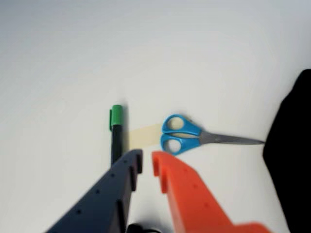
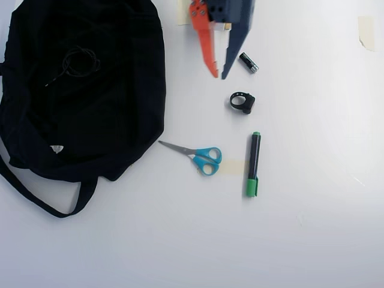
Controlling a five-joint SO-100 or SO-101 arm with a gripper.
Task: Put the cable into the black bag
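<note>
Bright even light, blurry wrist view

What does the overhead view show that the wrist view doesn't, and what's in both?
Only the overhead view shows the cable lying on the black bag, the bag's strap and white tag, a small black ring, and a small battery-like cylinder. The wrist view adds nothing of its own. Both show the open, empty gripper, the blue-handled scissors, the green-capped marker, and part of the bag.

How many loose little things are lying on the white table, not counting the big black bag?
4: scissors beside the black bag, a green-capped marker right of them, a black ring above it, and a small battery near the gripper.
</note>
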